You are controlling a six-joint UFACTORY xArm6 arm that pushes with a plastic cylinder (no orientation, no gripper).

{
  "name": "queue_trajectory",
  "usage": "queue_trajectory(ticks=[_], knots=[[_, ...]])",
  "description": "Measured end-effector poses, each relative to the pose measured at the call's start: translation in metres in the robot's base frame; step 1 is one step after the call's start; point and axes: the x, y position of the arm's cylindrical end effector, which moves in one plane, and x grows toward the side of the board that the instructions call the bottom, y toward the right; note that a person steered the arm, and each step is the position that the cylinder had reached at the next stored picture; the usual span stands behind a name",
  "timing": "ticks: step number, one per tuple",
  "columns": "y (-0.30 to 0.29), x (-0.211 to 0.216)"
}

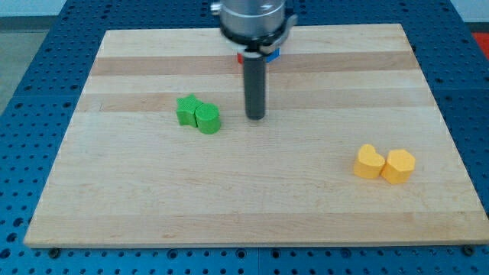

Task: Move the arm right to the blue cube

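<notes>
From the one camera, the wooden desk [252,198] fills most of the frame, resting on a blue perforated base [30,92]. My rod comes down from the top middle, and my tip [256,118] touches the desk a little above its centre, nearer the far edge than the near one. I carry no fingers, only this rod, so there is nothing to open or close.

Just left of my tip sit two green blocks, touching each other: a green star-like block [187,109] and, at its lower right, a green rounded block [208,119]. The rounded one is near my tip but apart from it.

Near the desk's right edge, toward the near right corner, two yellow blocks lie side by side and touching: a yellow rounded block [369,162] on the left and a yellow hexagon-like block [399,166] on the right. They are well apart from my tip.

Behind my rod, close to the far edge, slivers of a red block [239,56] and a blue block [273,54] peek out on either side of the rod; their shapes are hidden.
</notes>
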Motion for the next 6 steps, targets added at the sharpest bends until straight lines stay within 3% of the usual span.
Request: queue_trajectory(ticks=[2, 6], knots=[[0.057, -0.064], [0.084, -0.205]])
